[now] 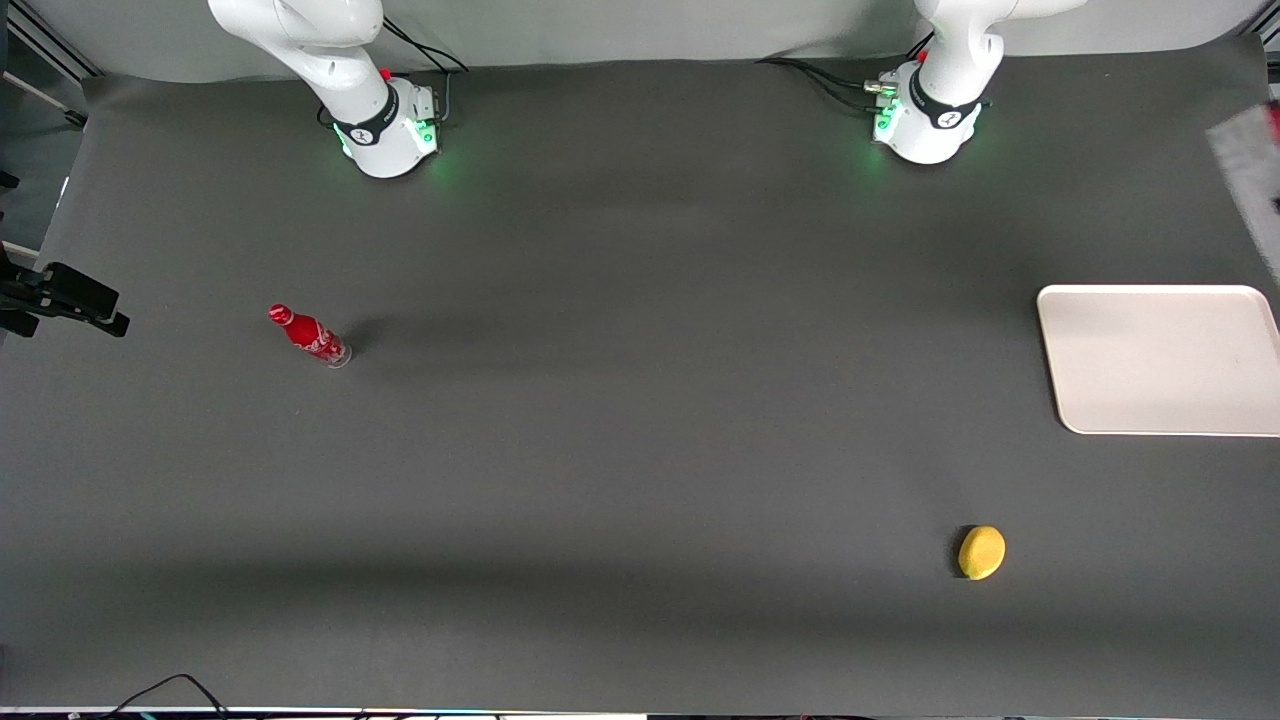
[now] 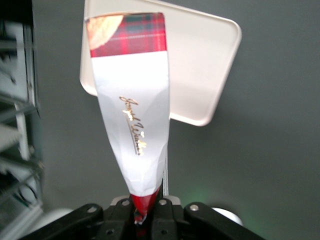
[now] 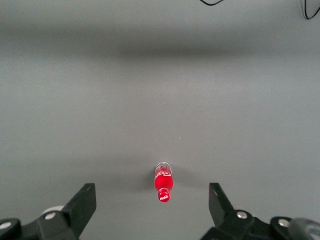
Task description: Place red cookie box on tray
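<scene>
- A small red bottle (image 3: 163,182) stands upright on the grey table (image 3: 150,100), seen from above, with white lettering down its side and on its red cap.
- The bottle's clear base shows just past its red body.
- It casts a faint soft shadow on the surface beside it.
- Two dark fingers (image 3: 80,205) of the parked arm's own gripper frame the bottle, one on each side, both well apart from it and spread wide.
- A broad darker band of shadow (image 3: 160,47) runs across the table, well away from the bottle.
- Thin black cables (image 3: 212,2) loop in at the table's edge.
- The working arm's gripper does not appear here.
</scene>
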{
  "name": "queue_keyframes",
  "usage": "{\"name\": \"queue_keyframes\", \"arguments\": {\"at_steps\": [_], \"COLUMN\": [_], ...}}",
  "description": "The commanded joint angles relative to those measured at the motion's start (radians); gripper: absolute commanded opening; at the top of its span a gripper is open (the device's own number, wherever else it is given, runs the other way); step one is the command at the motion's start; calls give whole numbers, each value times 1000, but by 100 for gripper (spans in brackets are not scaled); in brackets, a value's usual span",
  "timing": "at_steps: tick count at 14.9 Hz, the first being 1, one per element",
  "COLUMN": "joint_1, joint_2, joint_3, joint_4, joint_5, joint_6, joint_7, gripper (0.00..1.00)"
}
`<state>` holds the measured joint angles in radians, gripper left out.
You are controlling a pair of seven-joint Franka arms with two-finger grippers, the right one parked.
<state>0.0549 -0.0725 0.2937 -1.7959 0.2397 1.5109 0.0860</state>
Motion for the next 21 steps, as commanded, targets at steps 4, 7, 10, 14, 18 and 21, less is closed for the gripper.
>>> {"name": "queue_keyframes", "arguments": {"at_steps": [4,7,10,14,18,21], "joint_1": [13,25,63,98,117,115], "joint_2": [317,466,603,741,780,783], "joint_3": [263,338,360,371,386,386], "joint_4": [92,84,78,67,47,50], "joint_5": [-32,-179,-345,-546,-625,-640], "joint_6": [337,494,619,761,816,809], "joint_7": [480,613,753,944,1044,1052], "gripper": [0,0,0,0,0,100]}}
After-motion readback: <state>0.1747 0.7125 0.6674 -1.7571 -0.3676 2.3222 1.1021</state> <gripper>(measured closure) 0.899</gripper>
